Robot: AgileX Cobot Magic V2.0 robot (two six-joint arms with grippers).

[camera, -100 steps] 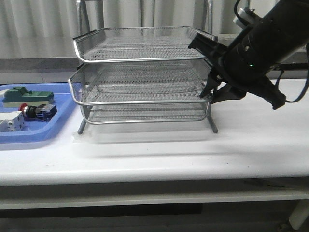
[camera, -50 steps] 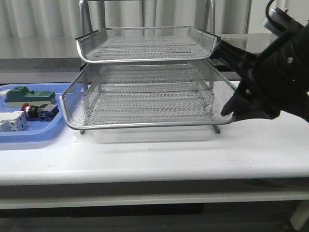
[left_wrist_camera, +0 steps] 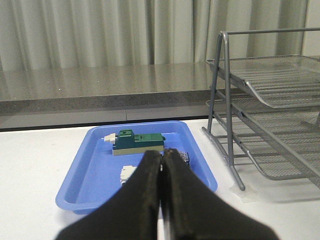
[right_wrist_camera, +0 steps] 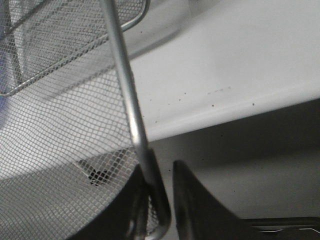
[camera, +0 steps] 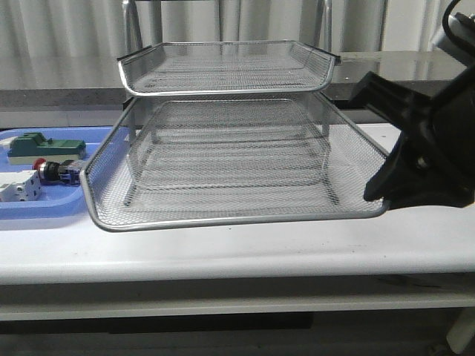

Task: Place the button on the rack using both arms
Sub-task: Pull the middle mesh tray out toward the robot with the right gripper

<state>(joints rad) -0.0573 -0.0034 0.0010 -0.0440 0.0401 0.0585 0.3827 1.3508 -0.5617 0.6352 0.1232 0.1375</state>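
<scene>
The button [camera: 53,170], with a red cap and a blue rear block, lies in the blue tray [camera: 44,204] at the far left. In the left wrist view it shows only partly as the button [left_wrist_camera: 185,158] behind my left gripper [left_wrist_camera: 162,153], which is shut and empty above that tray. The silver mesh rack [camera: 223,90] stands mid-table with its middle tray [camera: 237,220] drawn far out towards the front. My right gripper [camera: 380,194] holds that tray's front right corner. In the right wrist view the gripper [right_wrist_camera: 161,171] straddles the rim wire [right_wrist_camera: 127,100], one finger behind the mesh.
A green block [camera: 43,146] and a white block [camera: 18,186] share the blue tray with the button. The pulled-out tray reaches nearly to the table's front edge [camera: 223,278]. A grey counter and curtains lie behind.
The rack's middle tray has slid out towards the front, and my right gripper has moved forward and down with its corner. The button and blocks have not moved.
</scene>
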